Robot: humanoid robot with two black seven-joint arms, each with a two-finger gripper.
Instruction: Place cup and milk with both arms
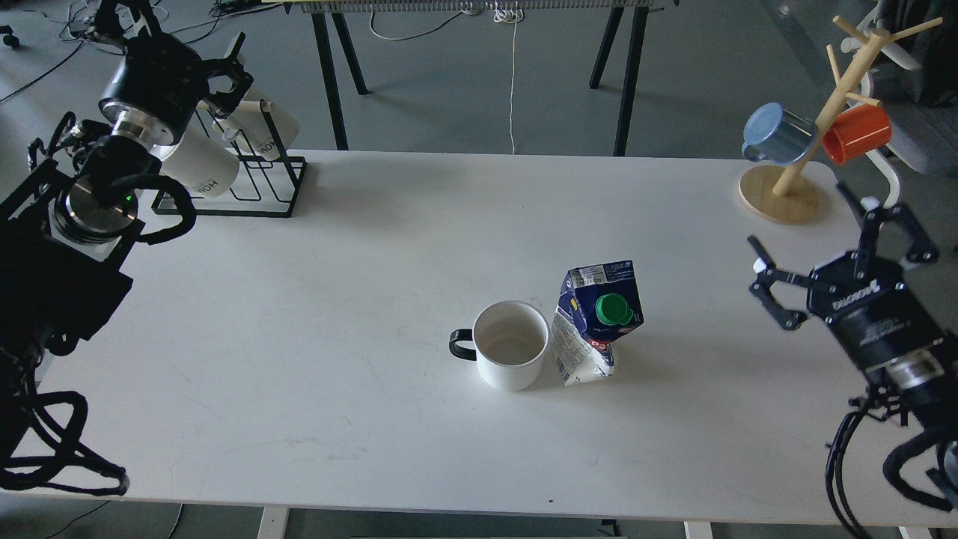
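A white cup (511, 346) with a black handle stands upright near the middle of the white table (337, 299). Right next to it stands a crumpled blue and white milk carton (596, 329) with a green cap, leaning a little. My right gripper (804, 223) is open and empty. It hangs over the table's right edge, well to the right of the carton. My left gripper (230, 66) is at the far back left by the mug rack. Its fingers look spread and hold nothing.
A black wire rack (258, 187) with white mugs (198, 171) stands at the back left, under my left arm. A wooden mug tree (782, 196) with a blue mug (775, 133) and an orange mug (857, 133) stands at the back right, just behind my right gripper.
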